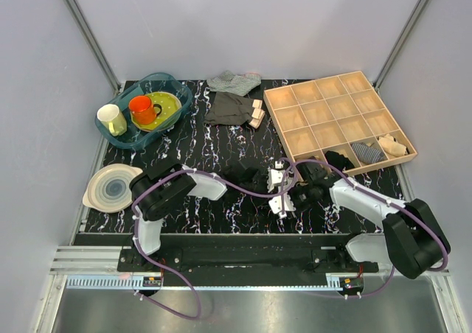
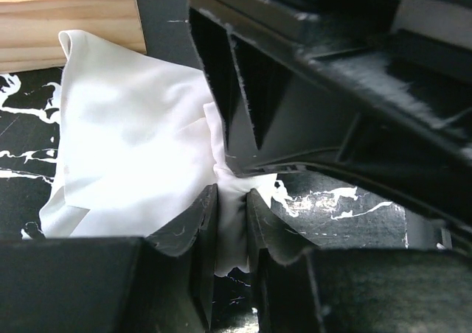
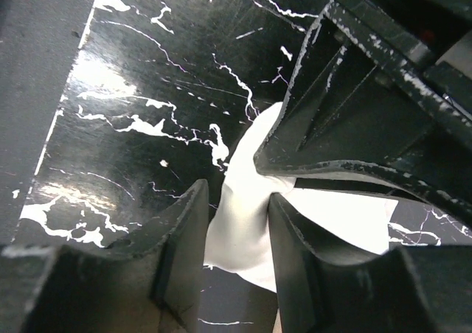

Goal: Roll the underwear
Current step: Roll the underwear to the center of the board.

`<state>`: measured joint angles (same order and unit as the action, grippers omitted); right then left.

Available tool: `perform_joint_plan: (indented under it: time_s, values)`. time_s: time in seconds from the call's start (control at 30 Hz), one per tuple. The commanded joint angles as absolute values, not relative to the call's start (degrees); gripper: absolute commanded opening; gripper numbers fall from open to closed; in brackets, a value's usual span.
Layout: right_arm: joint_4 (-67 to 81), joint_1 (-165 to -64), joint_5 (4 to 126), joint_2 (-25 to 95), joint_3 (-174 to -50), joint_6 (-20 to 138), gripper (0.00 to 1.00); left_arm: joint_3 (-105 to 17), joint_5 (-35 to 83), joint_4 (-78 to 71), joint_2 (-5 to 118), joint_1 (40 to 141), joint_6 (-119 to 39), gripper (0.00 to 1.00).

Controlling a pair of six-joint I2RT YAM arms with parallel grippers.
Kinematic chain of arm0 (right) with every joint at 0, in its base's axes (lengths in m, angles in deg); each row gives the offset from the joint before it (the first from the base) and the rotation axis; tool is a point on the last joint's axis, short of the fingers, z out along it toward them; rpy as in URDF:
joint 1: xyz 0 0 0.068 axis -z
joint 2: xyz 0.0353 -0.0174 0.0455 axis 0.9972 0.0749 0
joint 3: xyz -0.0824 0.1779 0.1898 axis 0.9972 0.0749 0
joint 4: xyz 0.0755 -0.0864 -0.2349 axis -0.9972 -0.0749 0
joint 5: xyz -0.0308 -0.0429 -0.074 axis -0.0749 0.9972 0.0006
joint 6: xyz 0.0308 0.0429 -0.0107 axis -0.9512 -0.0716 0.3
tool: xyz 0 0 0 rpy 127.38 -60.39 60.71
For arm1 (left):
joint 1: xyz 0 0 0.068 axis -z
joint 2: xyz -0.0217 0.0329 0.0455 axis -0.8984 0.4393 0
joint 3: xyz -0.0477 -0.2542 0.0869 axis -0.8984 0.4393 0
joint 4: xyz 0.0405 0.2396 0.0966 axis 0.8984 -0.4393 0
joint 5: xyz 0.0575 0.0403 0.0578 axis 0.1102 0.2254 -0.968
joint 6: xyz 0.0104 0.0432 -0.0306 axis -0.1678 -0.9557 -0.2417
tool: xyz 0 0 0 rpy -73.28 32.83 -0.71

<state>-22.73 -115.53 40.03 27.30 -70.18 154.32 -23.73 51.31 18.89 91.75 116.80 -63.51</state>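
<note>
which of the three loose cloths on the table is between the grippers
The white underwear; the dark grey garment and striped cloth lie far back, untouched.

I get an evenly lit, sharp top view, underwear (image 2: 133, 149) glaring blown-out white, wrist-view foregrounds dark and soft

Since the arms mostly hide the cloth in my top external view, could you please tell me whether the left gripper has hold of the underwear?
Observer: Yes; the left wrist view shows the left gripper shut on a bunched fold of the underwear.
Operator: And the right one?
Observer: The cloth also passes between the fingers of the right gripper, which stand wider apart; whether they pinch it, I cannot tell.
Operator: Is it rolled yet?
Observer: No, most lies spread and crumpled on the table.
</note>
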Motion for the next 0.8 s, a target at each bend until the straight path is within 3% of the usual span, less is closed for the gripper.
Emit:
perform_joint_plan:
  time_s: [0.0, 0.3, 0.77]
  values:
    - [-25.52, -116.73, 37.82, 24.54, -69.34, 152.15, 0.47, -20.28, 41.27, 8.63, 94.60, 116.33, -62.59, 0.18]
    - [-29.65, -115.76, 39.76, 20.15, -71.35, 146.44, 0.58, -19.66, 41.53, 1.44, 92.40, 114.57, -58.81, 0.13]
    - [-36.41, -111.28, 35.98, 15.75, -76.98, 140.90, 0.59, -19.83, 47.16, -5.25, 92.40, 112.11, -54.59, 0.11]
